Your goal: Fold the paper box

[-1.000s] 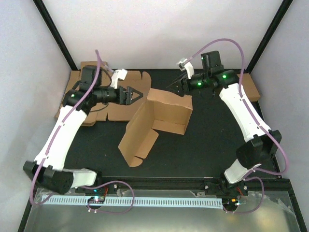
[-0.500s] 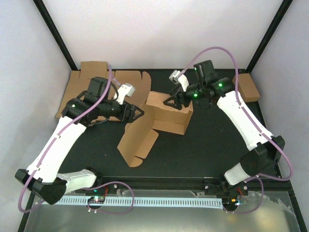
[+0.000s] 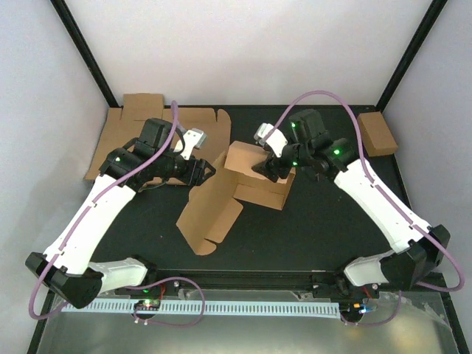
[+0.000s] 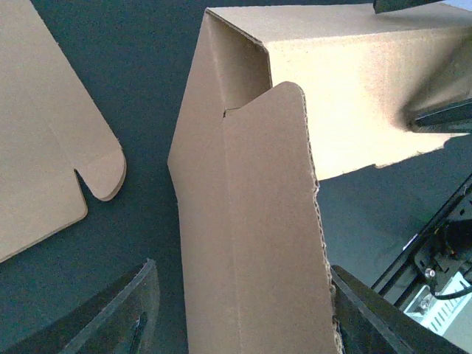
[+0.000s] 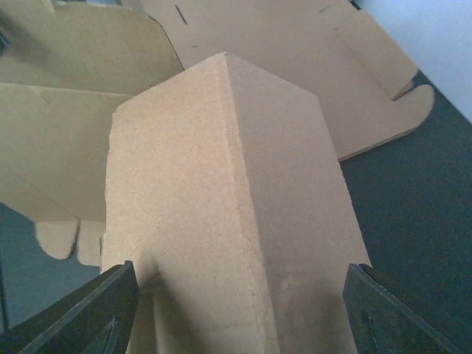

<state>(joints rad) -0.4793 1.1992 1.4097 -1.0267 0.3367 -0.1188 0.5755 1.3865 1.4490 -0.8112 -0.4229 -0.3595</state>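
The paper box (image 3: 254,181) stands half folded in the middle of the black table, with a long panel (image 3: 210,214) slanting toward the near edge. My left gripper (image 3: 209,168) is at the box's left side, open. In the left wrist view a tall flap (image 4: 254,221) rises between the jaws of the left gripper (image 4: 247,324). The right finger (image 4: 369,317) touches the flap's corrugated edge, and the left finger (image 4: 125,313) stands apart. My right gripper (image 3: 262,166) is over the box's top wall, open. It (image 5: 240,317) straddles a folded corner (image 5: 221,192).
Flat cardboard blanks (image 3: 133,125) lie at the back left, also seen in the left wrist view (image 4: 44,147) and the right wrist view (image 5: 295,59). A small closed brown box (image 3: 376,134) sits at the back right. White walls with black posts close in the table.
Both arms have shifted slightly toward the near edge. The left gripper has dropped slightly at the standing flap, its jaws narrowing. The right gripper has dropped slightly toward the near edge over the top wall.
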